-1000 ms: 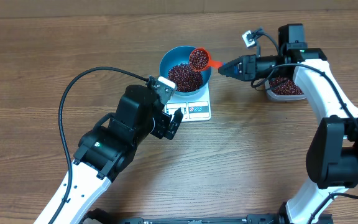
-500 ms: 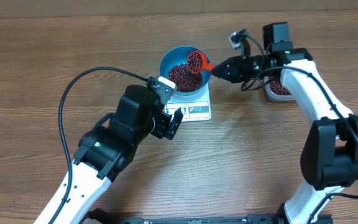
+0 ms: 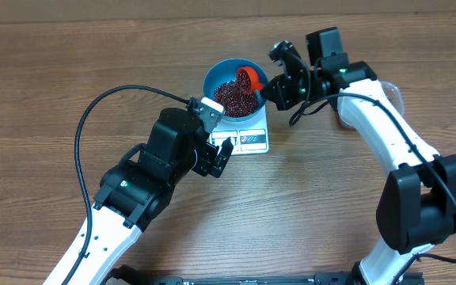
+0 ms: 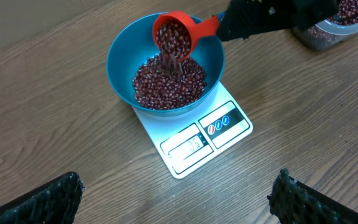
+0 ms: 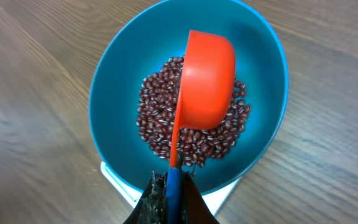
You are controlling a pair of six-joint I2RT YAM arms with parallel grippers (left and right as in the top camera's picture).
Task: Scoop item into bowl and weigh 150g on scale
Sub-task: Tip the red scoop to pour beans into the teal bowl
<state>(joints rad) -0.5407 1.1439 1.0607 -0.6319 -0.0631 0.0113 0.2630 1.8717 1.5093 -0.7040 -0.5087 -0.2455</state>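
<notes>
Under both arms, a wooden table (image 3: 46, 71). Left gripper (image 3: 222, 154): spread wide, empty, hovering over bare wood. Just ahead of its fingers (image 4: 48, 199), a white scale (image 4: 207, 134), display turned toward them. On the scale's far half, a blue bowl (image 4: 120, 62), directly below and ahead of the right gripper (image 5: 169, 196). Behind that gripper, beside its arm, a clear tub (image 4: 331, 31). Right gripper: clamped tight on the handle of a red scoop (image 5: 207, 81), tipped mouth-down over the bowl. Beans (image 4: 166, 87): a heap in the bowl under the scoop, a thin stream falling from the scoop's lip, more in the tub.
</notes>
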